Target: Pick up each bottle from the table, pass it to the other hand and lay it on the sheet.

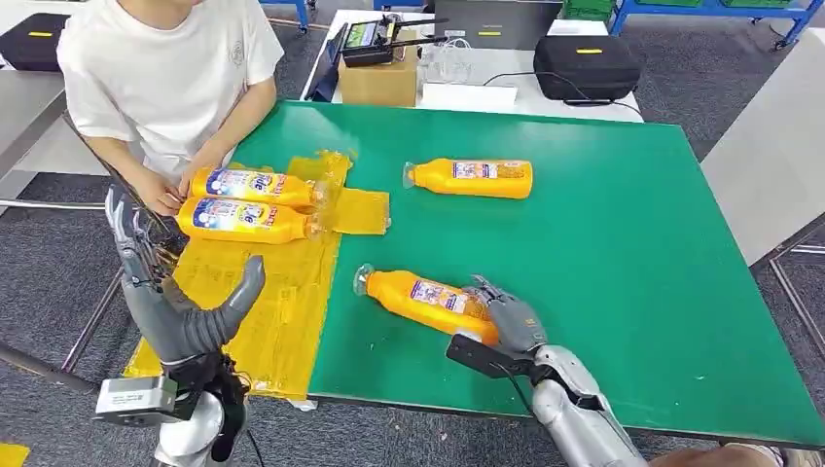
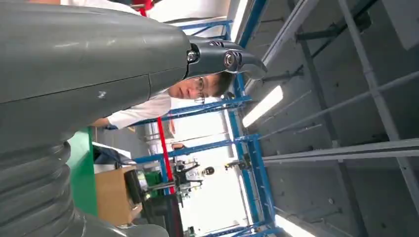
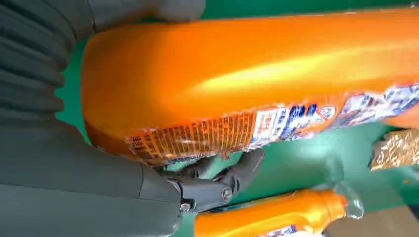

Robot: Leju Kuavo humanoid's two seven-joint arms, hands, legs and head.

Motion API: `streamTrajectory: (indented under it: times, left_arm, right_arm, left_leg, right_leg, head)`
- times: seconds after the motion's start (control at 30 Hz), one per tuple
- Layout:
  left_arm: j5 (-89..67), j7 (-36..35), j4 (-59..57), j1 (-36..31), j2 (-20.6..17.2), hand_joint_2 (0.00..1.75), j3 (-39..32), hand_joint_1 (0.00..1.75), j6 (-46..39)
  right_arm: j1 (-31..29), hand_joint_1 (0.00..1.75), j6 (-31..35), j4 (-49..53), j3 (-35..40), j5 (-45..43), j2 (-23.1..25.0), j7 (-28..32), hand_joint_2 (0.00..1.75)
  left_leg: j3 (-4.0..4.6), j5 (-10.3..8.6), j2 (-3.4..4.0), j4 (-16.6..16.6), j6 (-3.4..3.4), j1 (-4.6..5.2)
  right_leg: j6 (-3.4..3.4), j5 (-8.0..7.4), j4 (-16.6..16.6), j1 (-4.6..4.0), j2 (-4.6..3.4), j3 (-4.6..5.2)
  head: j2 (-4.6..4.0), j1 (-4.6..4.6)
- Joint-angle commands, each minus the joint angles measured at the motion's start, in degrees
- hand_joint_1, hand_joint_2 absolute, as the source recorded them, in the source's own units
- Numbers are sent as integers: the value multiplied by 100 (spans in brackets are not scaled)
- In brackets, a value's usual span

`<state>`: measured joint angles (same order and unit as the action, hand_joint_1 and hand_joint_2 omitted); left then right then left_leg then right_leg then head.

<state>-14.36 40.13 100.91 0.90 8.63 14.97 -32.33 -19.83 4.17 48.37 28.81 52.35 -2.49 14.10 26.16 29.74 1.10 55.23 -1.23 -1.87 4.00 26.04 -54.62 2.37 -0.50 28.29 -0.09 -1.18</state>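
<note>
Head view, right hand point(image 1: 506, 321): fingers clamped on near orange bottle point(image 1: 428, 297).
Left hand point(image 1: 180, 297): raised, fingers apart.
Label text: unreadable.

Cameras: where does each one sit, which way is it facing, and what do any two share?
Head view: high on the body, looking down at the green table; left hand raised open, right hand on the near bottle.
Left wrist view: behind the left hand, facing up toward the ceiling and a person.
Right wrist view: behind the right hand, close on the near bottle.
Shared: head and right wrist views both show that bottle.
</note>
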Motion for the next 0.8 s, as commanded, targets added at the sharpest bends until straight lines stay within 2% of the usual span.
streamTrajectory:
  times: [0.03,0.23,0.33,0.37,0.43,0.5,0.53,0.6,0.63,0.67,0.7,0.73,0.8]
  left_arm:
    - [17,-13,-628,-306,-114,175,78,0,102]
    - [-142,-13,-984,-449,-8,175,43,0,228]
    - [-167,-13,-1036,-464,23,175,29,0,258]
    - [-176,-13,-1041,-463,20,175,33,0,270]
    - [-156,-13,-1010,-443,-6,175,52,0,271]
    - [-55,-13,-918,-407,-84,175,118,0,261]
    - [-24,-13,-893,-385,-122,175,144,0,234]
    - [138,-13,-871,-289,-121,175,134,0,304]
    - [163,-13,-876,-225,-73,175,103,0,324]
    - [205,-154,-861,-130,-7,175,68,0,471]
    - [256,-301,-841,-38,62,175,50,0,580]
    - [279,-334,-858,20,107,175,76,0,618]
    - [496,-552,-906,76,186,175,67,0,785]
  right_arm:
    - [-406,175,-387,-1232,628,3,-151,-205,175]
    - [-983,175,-801,-2194,1162,62,-87,-626,175]
    - [-1056,175,-892,-2367,1289,117,-58,-822,175]
    - [-1059,175,-902,-2399,1321,121,-62,-840,175]
    - [-979,175,-816,-2356,1179,-68,-43,-686,175]
    - [-757,175,-594,-2096,745,-661,15,-12,175]
    - [-684,175,-602,-2001,770,-675,22,-17,175]
    - [-259,175,-450,-1358,160,-1458,86,469,175]
    - [-95,175,-259,-1043,107,-1490,74,521,175]
    - [179,175,118,-455,-61,-1535,72,498,175]
    - [427,175,319,45,-297,-1659,134,604,175]
    - [565,175,326,357,-392,-1690,156,536,175]
    - [871,175,476,997,-760,-1984,295,786,175]
  left_leg:
    - [-5,-10,-23,-10,15,0]
    - [-38,-6,-8,-8,11,-3]
    - [-59,-3,1,-6,9,-3]
    - [-39,-18,-18,-11,17,-5]
    - [-34,-24,-20,-12,19,-8]
    - [-61,-10,-8,-1,12,-5]
    - [-28,-26,-23,-4,18,-9]
    - [-59,4,-10,5,10,-7]
    - [-14,-16,-30,-1,18,-10]
    - [-46,-5,-27,-11,14,-9]
    - [-87,7,-18,-12,11,-6]
    - [-66,3,-24,-15,17,-12]
    - [-97,15,-16,-11,11,-6]
  right_leg:
    - [-21,-8,15,-5,19,-14]
    - [-17,-6,14,-7,2,-40]
    - [-14,-4,10,-7,-4,-52]
    - [-25,-16,21,-11,14,-40]
    - [-27,-24,27,-16,16,-32]
    - [-17,-13,12,-10,4,-28]
    - [-26,-29,24,-16,20,7]
    - [-22,-10,9,-12,5,-7]
    - [-34,-28,23,-18,23,27]
    - [-30,-16,27,-16,17,-13]
    - [-21,-1,19,-11,5,-92]
    - [-31,-8,28,-20,9,-78]
    - [-19,5,15,-11,-1,-104]
  head:
    - [0,0]
    - [0,0]
    - [0,-2]
    - [0,0]
    - [0,0]
    - [0,0]
    - [0,0]
    - [0,0]
    - [0,2]
    - [0,0]
    - [0,0]
    - [0,2]
    - [0,-2]
